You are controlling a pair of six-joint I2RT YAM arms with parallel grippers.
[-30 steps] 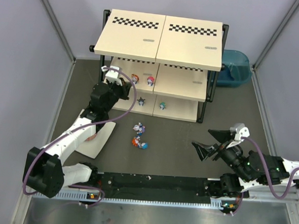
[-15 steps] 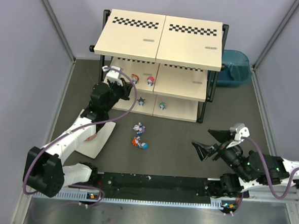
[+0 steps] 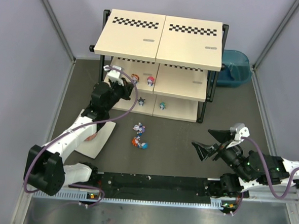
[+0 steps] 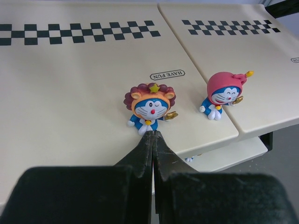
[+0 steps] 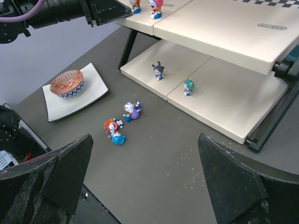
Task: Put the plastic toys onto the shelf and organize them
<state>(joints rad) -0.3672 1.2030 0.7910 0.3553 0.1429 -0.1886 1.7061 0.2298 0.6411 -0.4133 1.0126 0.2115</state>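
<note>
The shelf point(image 3: 162, 34) stands at the back. On its middle board point(image 4: 70, 93) stand an orange-maned toy point(image 4: 150, 108) point(image 3: 135, 78) and a red-hooded toy point(image 4: 223, 93) point(image 3: 151, 81). My left gripper point(image 4: 153, 135) point(image 3: 128, 85) is shut and empty, its tips right in front of the maned toy's feet. A dark toy point(image 5: 159, 71) and a green-headed toy point(image 5: 188, 86) stand on the bottom board. A purple-white toy point(image 5: 132, 111) point(image 3: 138, 127) and an orange-haired toy point(image 5: 113, 130) point(image 3: 139, 142) lie on the dark table. My right gripper point(image 5: 147, 175) point(image 3: 208, 142) is open and empty, right of them.
A white sheet point(image 5: 93, 88) with a round orange-pink dish point(image 5: 67, 83) lies left of the fallen toys, under my left arm. A blue tub point(image 3: 235, 68) sits behind the shelf's right end. Grey walls close in on both sides.
My left gripper has crept slightly forward toward the maned toy. The right arm and the toys have not moved.
</note>
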